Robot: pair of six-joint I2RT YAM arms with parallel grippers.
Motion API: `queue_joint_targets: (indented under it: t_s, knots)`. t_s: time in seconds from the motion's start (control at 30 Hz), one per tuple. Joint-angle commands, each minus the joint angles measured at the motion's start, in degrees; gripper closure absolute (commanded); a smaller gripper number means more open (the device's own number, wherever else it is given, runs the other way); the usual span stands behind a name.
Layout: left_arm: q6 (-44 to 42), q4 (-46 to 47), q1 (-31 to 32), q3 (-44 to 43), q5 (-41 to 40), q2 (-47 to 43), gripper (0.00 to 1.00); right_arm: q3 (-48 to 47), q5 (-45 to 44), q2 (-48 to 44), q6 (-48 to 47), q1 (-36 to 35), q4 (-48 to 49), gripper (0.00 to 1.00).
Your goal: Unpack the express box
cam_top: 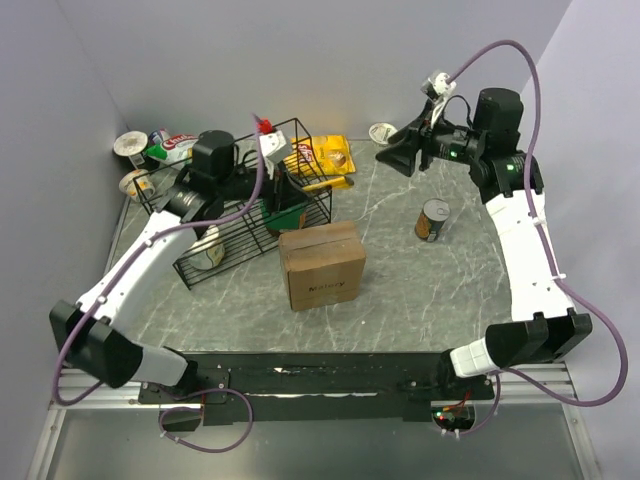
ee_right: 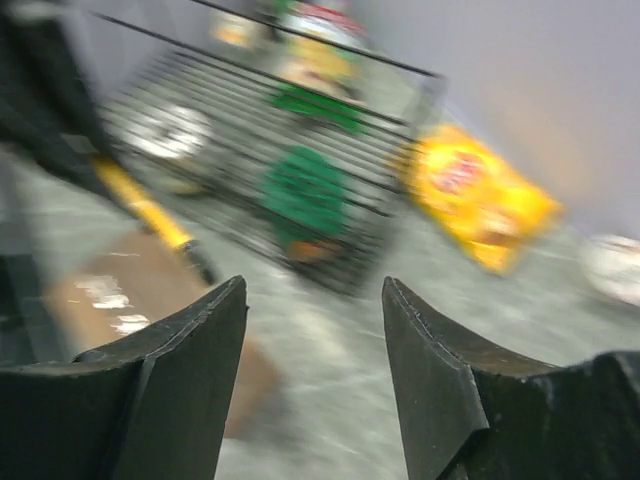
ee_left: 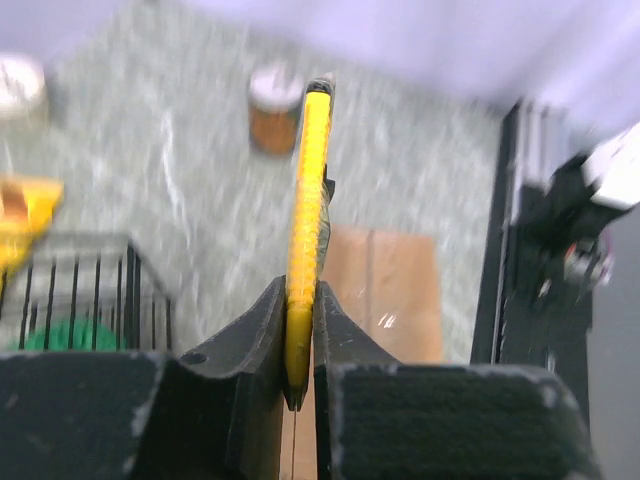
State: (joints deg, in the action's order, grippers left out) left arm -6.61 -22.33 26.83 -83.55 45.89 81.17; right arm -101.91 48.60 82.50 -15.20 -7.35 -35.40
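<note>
Two grippers in view | left gripper (ee_left: 300, 335) clenched on a slim yellow tool (ee_left: 308, 200), seen edge-on | express box (cam_top: 322, 264) stands flaps-closed at centre of the top view on the table (cam_top: 420, 300), just lower right of the black wire basket (cam_top: 232, 238) | right gripper (ee_right: 315, 330) released, jaws apart, nothing between them, upper right of the top view | can (cam_top: 432, 220) right of the box, apart from it
</note>
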Motion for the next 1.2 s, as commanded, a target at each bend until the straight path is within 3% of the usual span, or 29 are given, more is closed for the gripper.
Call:
queue_joint_targets:
  t_s: [0.0,0.03,0.07,0.13,0.17,0.23,0.37,0.73,1.17]
  knots:
    - [15.6,27.6,0.2,4.9,6.6,-4.9,0.99,2.4,22.0,-1.6,17.9,-0.4,9.1,0.36]
    - [18.9,28.8,0.2,4.9,6.8,-4.5,0.99,4.9,28.9,-1.8,21.4,-0.4,11.6,0.36]
    - [20.6,32.0,-0.1,5.0,7.0,-4.3,0.99,7.4,30.2,-2.4,25.5,-0.4,23.4,0.35]
    - [27.0,37.4,-0.6,5.9,9.7,-3.6,0.99,14.7,30.3,-4.9,34.7,-0.3,34.0,0.33]
    - [28.3,41.3,-0.6,6.4,10.1,-3.1,0.99,15.4,30.1,-5.2,34.8,-0.6,36.4,0.32]
    - [30.5,43.1,-0.6,5.9,10.3,-2.5,0.99,12.9,30.5,-4.3,30.7,-1.1,32.1,0.31]
    - [33.7,47.1,-0.6,5.5,11.9,-0.1,0.99,12.4,30.2,-4.5,32.3,-2.1,34.6,0.31]
    - [45.4,63.0,-0.6,3.0,15.5,5.8,0.99,8.2,23.6,-4.5,25.0,-6.5,26.7,0.36]
    - [52.0,71.1,-0.3,1.8,13.9,9.4,0.99,2.9,20.5,-1.2,22.1,-10.2,22.7,0.43]
